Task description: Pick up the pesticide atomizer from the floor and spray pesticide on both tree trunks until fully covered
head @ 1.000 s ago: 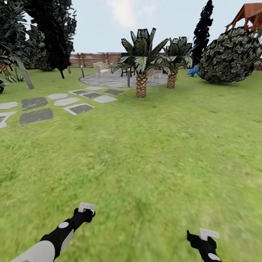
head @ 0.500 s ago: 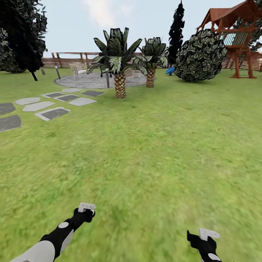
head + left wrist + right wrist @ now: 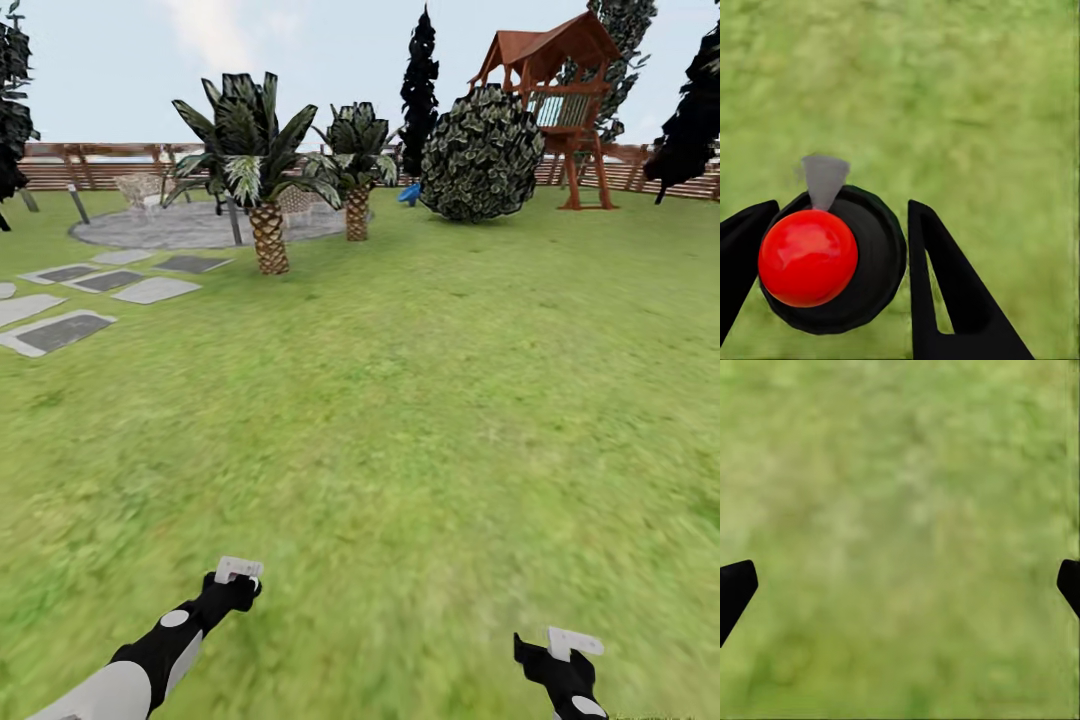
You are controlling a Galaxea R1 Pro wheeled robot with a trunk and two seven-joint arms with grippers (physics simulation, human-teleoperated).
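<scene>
Gripping the pesticide atomizer [image 3: 832,259] at lower left of the wrist frame, your left gripper [image 3: 836,262] pinches it — pickup done; right gripper [image 3: 900,585] spread empty over grass [image 3: 420,420]. Both trunks unsprayed — find them.

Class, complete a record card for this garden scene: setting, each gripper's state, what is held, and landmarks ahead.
Setting: green lawn bounded by a slatted fence
Left gripper: closed around the pesticide atomizer, seen in the left wrist view
Right gripper: open, nothing in it, above grass
Landmarks ahead: two short palms, a round bush, a wooden play tower
Left side: grey stepping stones
</scene>
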